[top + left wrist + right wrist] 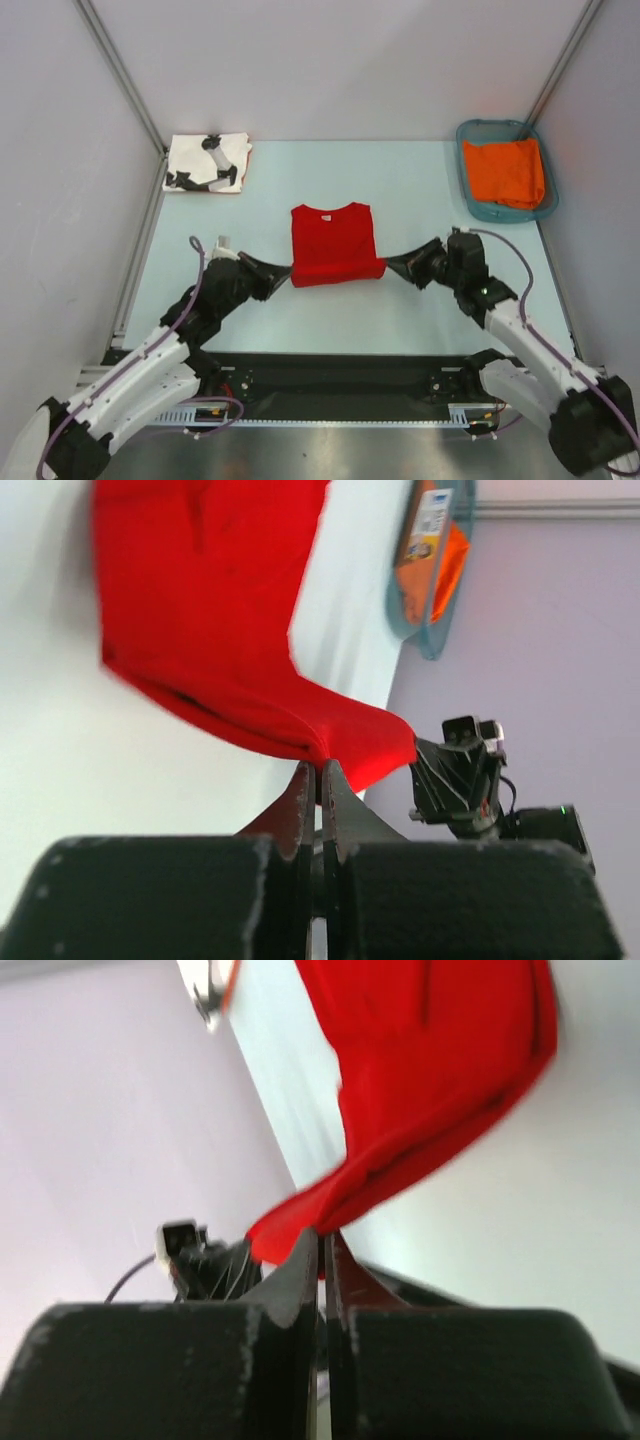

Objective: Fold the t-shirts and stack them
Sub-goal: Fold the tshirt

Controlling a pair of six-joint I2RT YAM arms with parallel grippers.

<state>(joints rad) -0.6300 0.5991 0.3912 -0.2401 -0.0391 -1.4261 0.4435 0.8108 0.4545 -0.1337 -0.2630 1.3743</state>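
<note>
The red t-shirt [335,243] lies in the middle of the table, collar at the far side. My left gripper [286,274] is shut on its near left corner and my right gripper [390,266] is shut on its near right corner. In the left wrist view the red t-shirt [210,620] hangs lifted from my left gripper [320,772]. In the right wrist view the red t-shirt [430,1090] hangs from my right gripper [322,1243]. The white t-shirt with black shapes [208,163] lies folded at the far left corner.
A teal basket [470,195] holding an orange cloth [505,172] stands at the far right; it also shows in the left wrist view [432,640]. Walls and metal frame posts enclose the table on three sides.
</note>
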